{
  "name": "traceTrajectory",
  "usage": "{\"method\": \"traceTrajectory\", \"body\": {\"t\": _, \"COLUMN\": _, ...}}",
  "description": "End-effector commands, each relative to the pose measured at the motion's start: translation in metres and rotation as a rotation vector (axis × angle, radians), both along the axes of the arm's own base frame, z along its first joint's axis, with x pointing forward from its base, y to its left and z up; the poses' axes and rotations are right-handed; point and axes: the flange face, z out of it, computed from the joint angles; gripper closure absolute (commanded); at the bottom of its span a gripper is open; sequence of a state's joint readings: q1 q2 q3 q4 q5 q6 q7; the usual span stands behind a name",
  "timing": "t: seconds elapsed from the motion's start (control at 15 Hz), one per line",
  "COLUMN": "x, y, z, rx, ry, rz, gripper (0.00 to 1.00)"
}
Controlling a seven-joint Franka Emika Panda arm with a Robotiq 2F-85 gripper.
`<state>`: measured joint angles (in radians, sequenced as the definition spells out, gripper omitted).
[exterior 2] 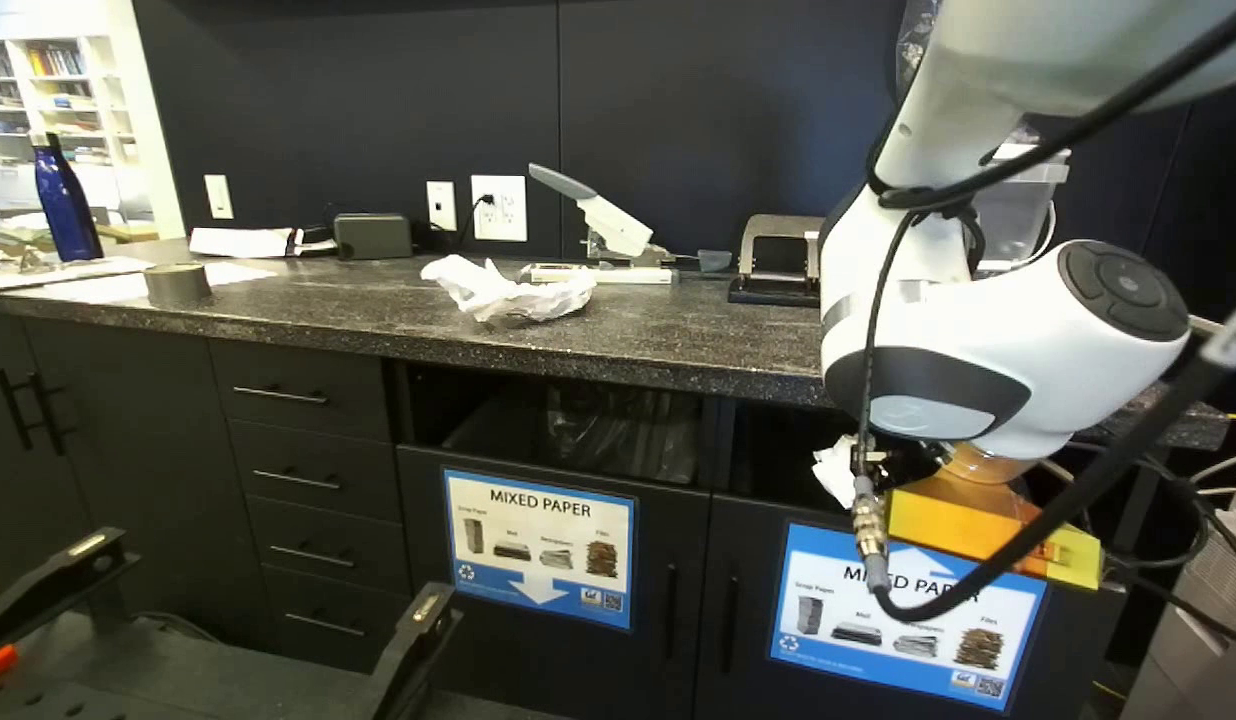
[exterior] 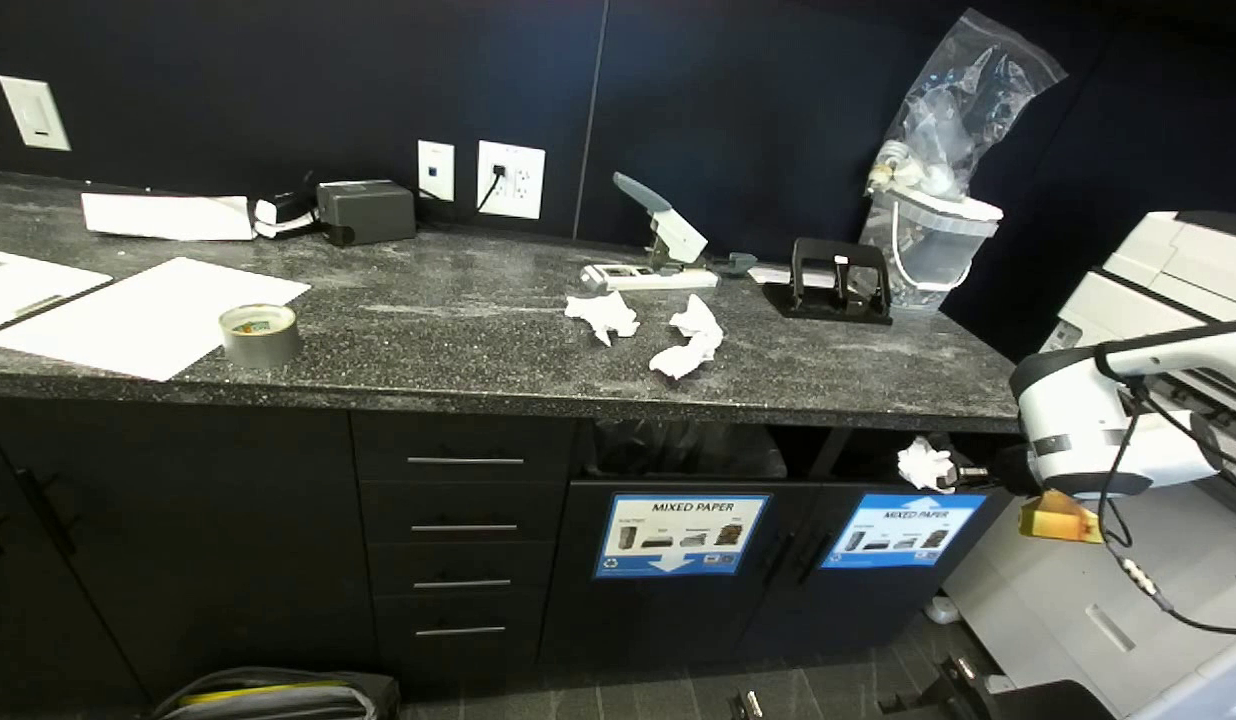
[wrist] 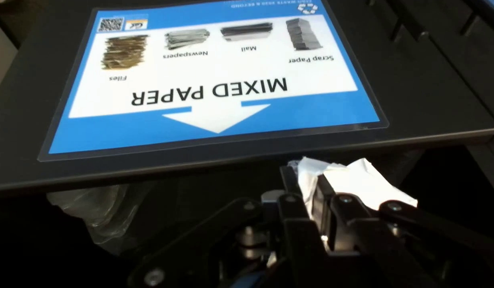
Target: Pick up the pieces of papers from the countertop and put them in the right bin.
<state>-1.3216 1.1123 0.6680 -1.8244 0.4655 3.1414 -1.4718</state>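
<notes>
Gripper (wrist: pixel 305 180) found pinching 1 paper scrap (wrist: pixel 363 182) at the mouth of the right bin (exterior: pixel 858 590), below the front edge of the tabletop (exterior: pixel 428 345) near its right corner, with 2 other scraps (exterior: pixel 604 315) lying back from that edge; recommend full insertion before release.

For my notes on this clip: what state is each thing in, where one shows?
Held paper: crumpled, at the opening of the right bin
Gripper: shut on that paper
Loose papers: both crumpled, lying on the countertop
Stapler: handle raised
Tape: lying flat
Drawers: shut
Left cabinet doors: shut
Outlet: plug inserted
Blue bottle: standing
Light switch: position too small to tell
</notes>
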Motion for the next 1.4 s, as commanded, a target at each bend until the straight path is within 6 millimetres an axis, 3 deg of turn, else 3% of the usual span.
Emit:
{"method": "traceTrajectory", "body": {"t": 0.0, "x": 0.014, "y": -0.005, "z": -0.009, "rx": -0.007, "ry": -0.104, "rz": -0.037, "gripper": 0.88}}
{"method": "traceTrajectory", "body": {"t": 0.47, "x": 0.028, "y": 0.008, "z": -0.03, "rx": -0.011, "ry": -0.167, "rz": -0.02, "gripper": 0.88}}
{"method": "traceTrajectory", "body": {"t": 1.0, "x": 0.043, "y": 0.02, "z": -0.025, "rx": -0.02, "ry": -0.216, "rz": -0.024, "gripper": 0.88}}
{"method": "traceTrajectory", "body": {"t": 1.07, "x": 0.043, "y": 0.021, "z": -0.025, "rx": -0.01, "ry": -0.215, "rz": -0.029, "gripper": 0.63}}
{"method": "traceTrajectory", "body": {"t": 1.2, "x": 0.043, "y": 0.022, "z": -0.024, "rx": -0.006, "ry": -0.215, "rz": -0.031, "gripper": 0.59}}
{"method": "traceTrajectory", "body": {"t": 1.33, "x": 0.044, "y": 0.024, "z": -0.022, "rx": 0.003, "ry": -0.218, "rz": -0.037, "gripper": 0.43}}
